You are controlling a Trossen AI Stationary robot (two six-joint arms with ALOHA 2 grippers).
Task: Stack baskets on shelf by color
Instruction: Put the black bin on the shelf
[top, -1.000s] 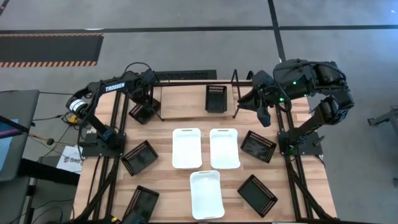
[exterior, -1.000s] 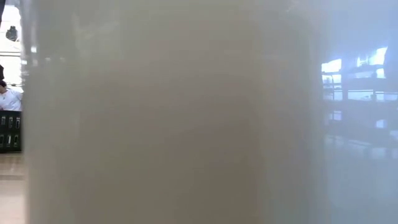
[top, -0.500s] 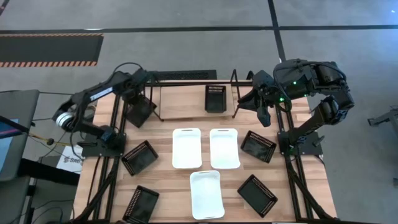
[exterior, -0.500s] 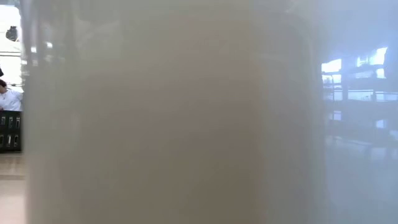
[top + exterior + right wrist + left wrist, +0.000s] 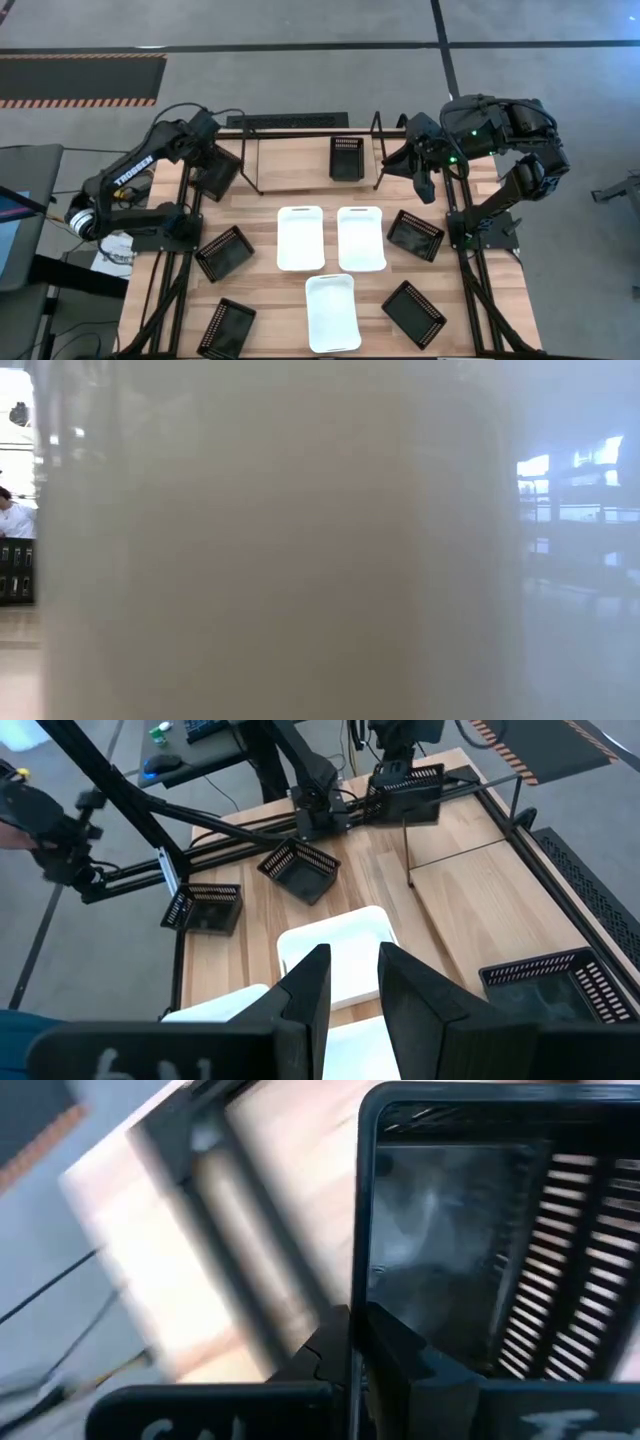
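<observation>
My left gripper (image 5: 207, 152) is shut on a small black mesh basket (image 5: 219, 173) at the table's far left, just left of the shelf (image 5: 300, 133). The shelf is a black wire rack with a wood base, and one black basket (image 5: 346, 157) stands in it. Three white baskets (image 5: 300, 238) (image 5: 361, 238) (image 5: 332, 312) lie mid-table. Several more black baskets (image 5: 224, 252) (image 5: 414, 234) (image 5: 413, 313) (image 5: 226, 327) lie around them. My right gripper (image 5: 350, 982) hovers open in the air beside the shelf's right end (image 5: 424, 172), touching nothing. My left gripper pinches the black basket's rim (image 5: 362, 1295) on one side wall, with one finger (image 5: 400, 1350) inside the basket and the other outside. The fingers come from above. The basket (image 5: 408, 792) hangs below them, tilted and apparently clear of the table.
A white basket wall (image 5: 280, 540) stands right against the low camera and fills its view. The table's black frame rails (image 5: 190, 210) (image 5: 462, 210) run along both sides, by the arm bases. Bare wood (image 5: 290, 165) shows on the shelf base left of the standing basket.
My left arm has swung toward the table's left edge, carrying the black basket a little away from the shelf's left end. The gripper has stayed shut on it. My right arm has kept still.
</observation>
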